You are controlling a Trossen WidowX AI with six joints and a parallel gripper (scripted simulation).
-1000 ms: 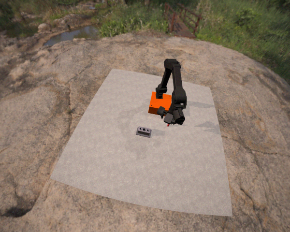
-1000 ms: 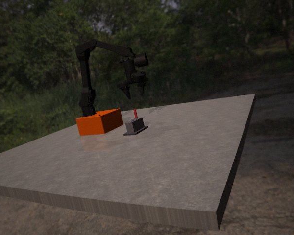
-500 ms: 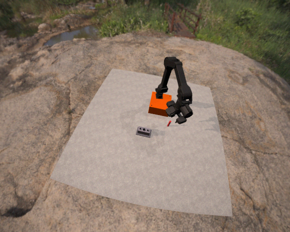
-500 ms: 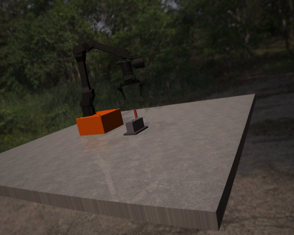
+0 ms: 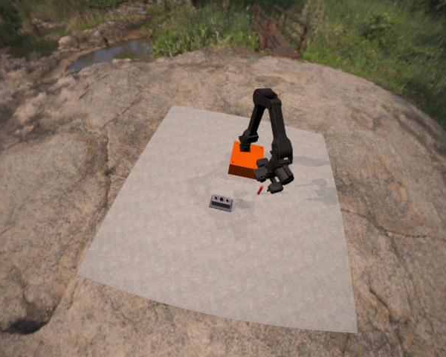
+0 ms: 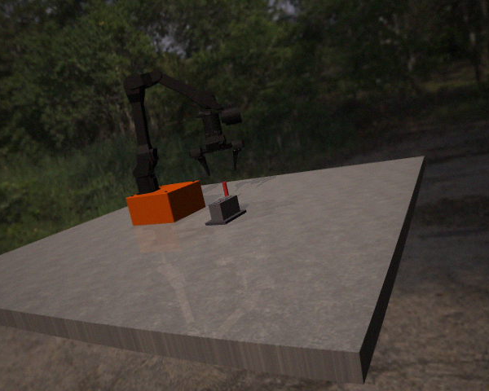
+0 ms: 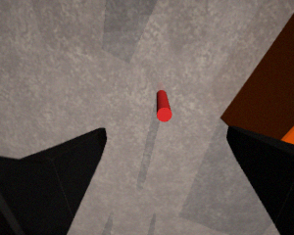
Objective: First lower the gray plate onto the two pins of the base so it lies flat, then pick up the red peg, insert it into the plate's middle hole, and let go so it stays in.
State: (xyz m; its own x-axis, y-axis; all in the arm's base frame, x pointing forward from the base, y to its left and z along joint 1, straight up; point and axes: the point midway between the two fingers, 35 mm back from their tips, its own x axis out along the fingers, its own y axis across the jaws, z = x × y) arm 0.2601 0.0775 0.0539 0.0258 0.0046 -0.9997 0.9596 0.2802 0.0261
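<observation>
The red peg (image 5: 260, 190) (image 6: 225, 188) (image 7: 163, 105) stands upright on the table, apart from the base. My gripper (image 5: 264, 184) (image 6: 222, 172) (image 7: 165, 132) is open and empty, pointing down above the peg. In the wrist view the peg appears between the two fingertips and slightly beyond them. The gray plate (image 5: 224, 199) (image 6: 226, 199), with three holes in a row, looks flat on top of the base (image 5: 220, 209) (image 6: 216, 222). The middle hole looks dark and empty. Any small gap under the plate is too fine to tell.
The orange box (image 5: 246, 157) (image 6: 151, 210) (image 7: 265, 83) under the arm's foot stands close to the peg, on the right in the wrist view. The base and plate stand left of the peg in the top view. The gray table (image 5: 200, 265) (image 6: 278, 273) carries everything.
</observation>
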